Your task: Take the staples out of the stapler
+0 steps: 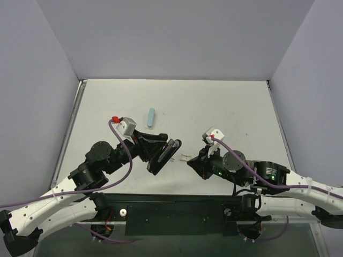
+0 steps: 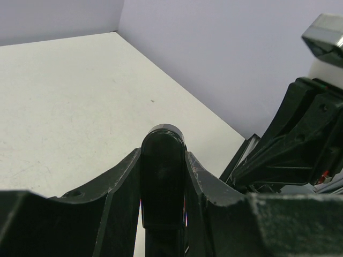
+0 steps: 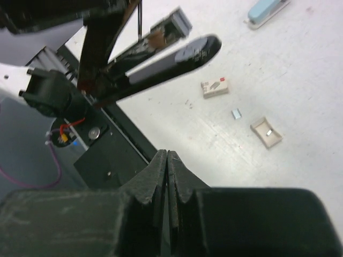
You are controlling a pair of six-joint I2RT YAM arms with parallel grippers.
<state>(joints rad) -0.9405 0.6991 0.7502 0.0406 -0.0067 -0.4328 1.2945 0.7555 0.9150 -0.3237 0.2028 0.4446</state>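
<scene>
My left gripper (image 1: 161,152) is shut on the black stapler (image 1: 166,151) and holds it tilted above the table. In the left wrist view the stapler's rounded black end (image 2: 162,171) is pinched between the fingers (image 2: 120,182). The right wrist view shows the stapler (image 3: 177,59) hinged open, its silvery metal strip (image 3: 163,33) raised above the black part. My right gripper (image 3: 167,156) is shut on nothing and sits just right of the stapler, high over the table's near edge (image 1: 191,162). A small silvery clump that looks like staples (image 3: 236,113) lies on the table.
A light-blue bar (image 1: 151,118) lies beyond the stapler. A small cardboard staple box (image 3: 215,87) and its open tray (image 3: 267,132) with a silvery bit inside lie on the table between the grippers. A black base plate (image 3: 102,160) runs along the near edge.
</scene>
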